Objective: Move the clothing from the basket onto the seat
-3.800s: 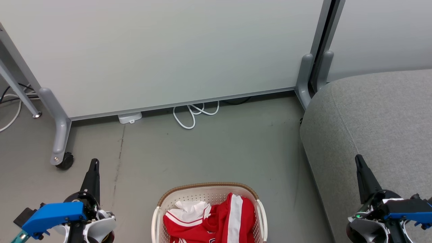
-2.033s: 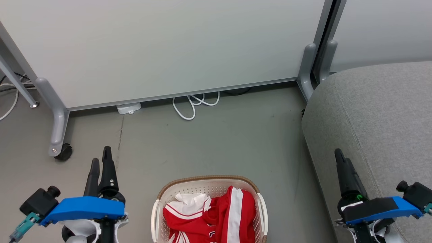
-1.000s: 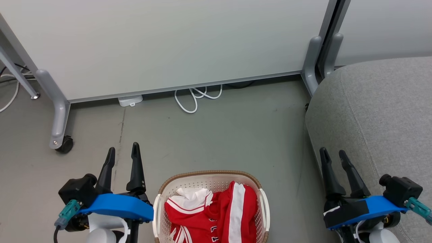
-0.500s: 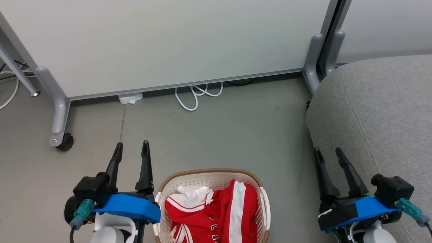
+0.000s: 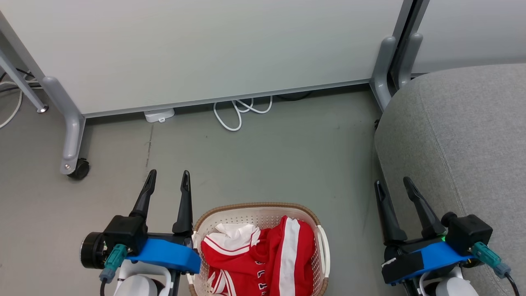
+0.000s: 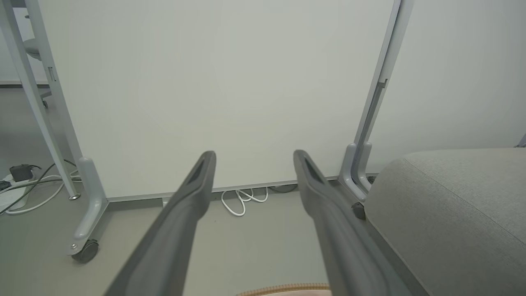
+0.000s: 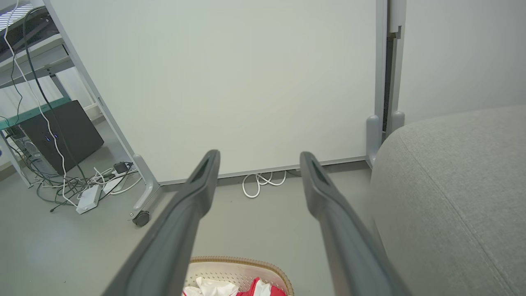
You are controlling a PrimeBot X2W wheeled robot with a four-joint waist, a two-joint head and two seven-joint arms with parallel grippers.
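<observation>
Clothing [image 5: 263, 263] in basket [image 5: 254, 204] — left fingers [image 5: 185, 205], right fingers [image 5: 386, 218] spread, empty; open floor [image 5: 287, 164] ahead, seat [image 5: 472, 144] rightward.

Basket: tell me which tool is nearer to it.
Left. The left tool sits close beside the basket, at its left rim; the right tool stands farther off on the other side, by the seat.

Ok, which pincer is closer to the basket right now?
The left pincer: it sits right beside the basket's left rim. The right pincer is off by the sofa edge, with bare floor between it and the basket.
</observation>
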